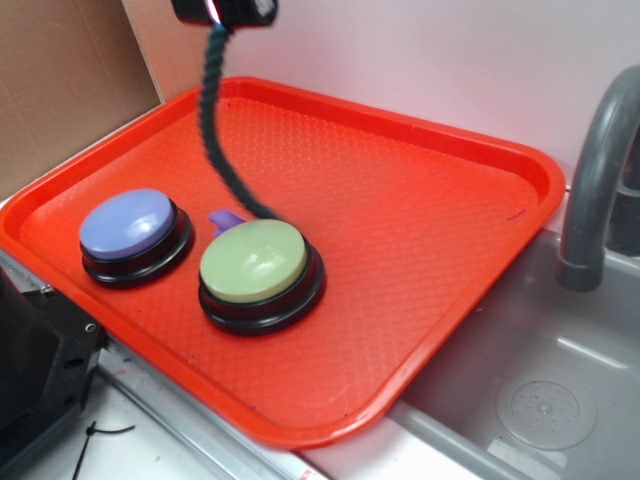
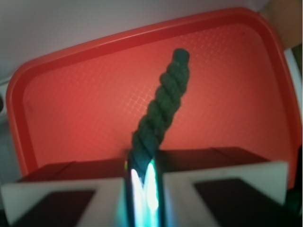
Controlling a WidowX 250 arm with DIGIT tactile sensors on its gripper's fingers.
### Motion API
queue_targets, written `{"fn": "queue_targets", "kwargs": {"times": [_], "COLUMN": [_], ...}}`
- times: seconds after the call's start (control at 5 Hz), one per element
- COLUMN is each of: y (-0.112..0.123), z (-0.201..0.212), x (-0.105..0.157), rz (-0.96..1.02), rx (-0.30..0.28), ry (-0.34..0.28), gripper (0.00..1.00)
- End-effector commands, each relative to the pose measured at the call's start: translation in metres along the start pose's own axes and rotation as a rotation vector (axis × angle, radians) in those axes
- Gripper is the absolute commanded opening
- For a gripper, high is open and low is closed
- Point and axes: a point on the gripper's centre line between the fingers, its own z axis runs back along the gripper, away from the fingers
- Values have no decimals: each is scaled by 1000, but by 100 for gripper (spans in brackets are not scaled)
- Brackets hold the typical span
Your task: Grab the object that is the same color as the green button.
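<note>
My gripper [image 1: 222, 14] is at the top of the exterior view, shut on the upper end of the dark green twisted rope piece [image 1: 214, 120]. The rope hangs down from it in a curve, and its lower end reaches just behind the pale yellow-green dome button [image 1: 254, 262] on its black base. In the wrist view my gripper [image 2: 144, 163] pinches the rope [image 2: 163, 101] between the closed jaws, and the rope dangles over the red tray [image 2: 71, 104].
A lavender-blue dome button [image 1: 128, 224] sits on the left of the red tray [image 1: 420, 230]. A small purple piece [image 1: 226, 218] lies behind the green button. A grey faucet [image 1: 598, 170] and a sink [image 1: 540, 400] are to the right.
</note>
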Motion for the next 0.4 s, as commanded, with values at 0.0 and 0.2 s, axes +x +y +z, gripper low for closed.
{"fn": "queue_targets", "kwargs": {"times": [0.0, 0.2], "y": [12, 20], "z": [37, 32], "x": [15, 18], "rz": [-114, -95], "rx": [-24, 34], "ry": [-14, -14], "gripper": [0, 0]}}
